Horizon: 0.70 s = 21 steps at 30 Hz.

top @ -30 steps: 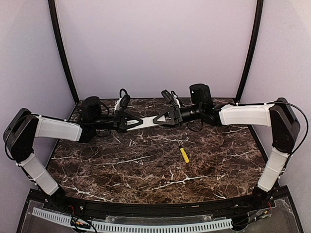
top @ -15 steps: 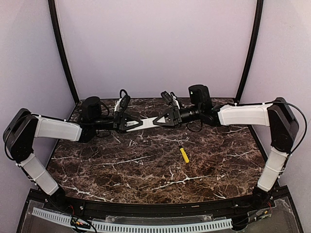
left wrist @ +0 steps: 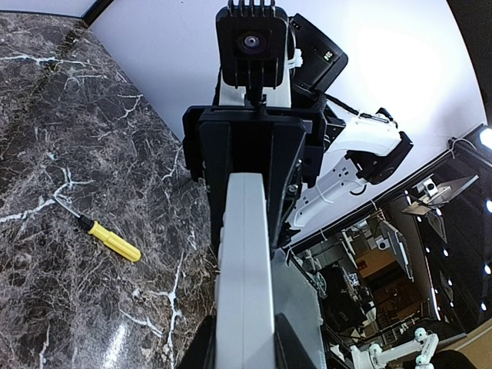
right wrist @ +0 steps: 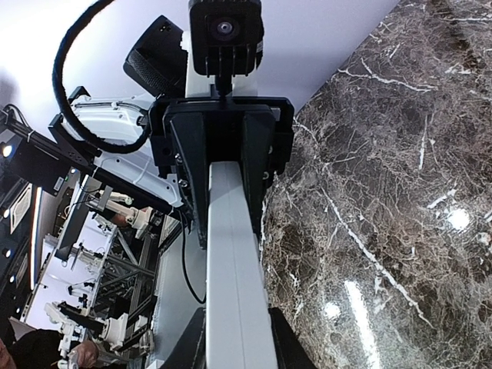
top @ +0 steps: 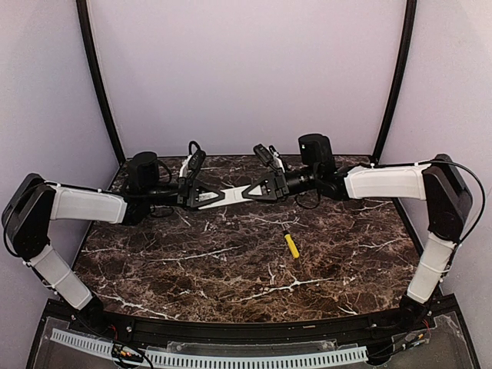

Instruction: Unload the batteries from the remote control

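The remote control [top: 234,194], a slim white bar, hangs level above the back of the table, held at both ends. My left gripper [top: 220,196] is shut on its left end. From the right, my right gripper [top: 250,191] is shut on the other end. In the left wrist view the remote control [left wrist: 246,261] runs straight out between the dark fingers of the left gripper [left wrist: 244,355]. The right wrist view shows the same: the remote control [right wrist: 231,261] pressed between the fingers of the right gripper [right wrist: 234,350]. The batteries are hidden.
A yellow stick tool [top: 292,245] with a black tip lies on the dark marble table [top: 231,269], right of centre; the same tool [left wrist: 113,241] shows in the left wrist view. Pale walls and black corner posts close the back and sides.
The right gripper's jaws have narrowed onto the remote control's right end. The left gripper has kept its grip, and both arms have hardly moved.
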Each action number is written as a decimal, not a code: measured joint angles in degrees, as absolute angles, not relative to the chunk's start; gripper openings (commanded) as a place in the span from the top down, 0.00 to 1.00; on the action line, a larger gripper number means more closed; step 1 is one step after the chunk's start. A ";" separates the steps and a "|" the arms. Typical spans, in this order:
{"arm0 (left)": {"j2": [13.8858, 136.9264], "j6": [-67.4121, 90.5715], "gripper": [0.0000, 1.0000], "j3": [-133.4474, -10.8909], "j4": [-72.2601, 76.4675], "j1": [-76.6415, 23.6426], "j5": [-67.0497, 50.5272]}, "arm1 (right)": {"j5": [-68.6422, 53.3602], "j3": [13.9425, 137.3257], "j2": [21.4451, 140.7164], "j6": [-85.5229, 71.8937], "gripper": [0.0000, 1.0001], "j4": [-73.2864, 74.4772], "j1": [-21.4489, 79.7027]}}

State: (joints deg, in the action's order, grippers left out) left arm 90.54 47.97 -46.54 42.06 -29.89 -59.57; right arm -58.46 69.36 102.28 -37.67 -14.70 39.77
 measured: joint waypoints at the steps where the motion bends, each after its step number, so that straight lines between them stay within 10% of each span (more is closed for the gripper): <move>1: 90.35 47.77 1.00 -46.54 41.85 -29.91 -59.53 | -58.57 69.36 102.28 -37.60 0.86 -14.79 39.77; 21: 88.79 47.35 1.00 -45.93 41.39 -30.15 -59.37 | -61.25 67.99 102.28 -39.81 0.72 -19.49 39.90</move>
State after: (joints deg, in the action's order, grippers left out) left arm 88.79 47.35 -45.93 41.39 -30.15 -59.37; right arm -61.25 67.99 102.28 -39.81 -19.49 39.90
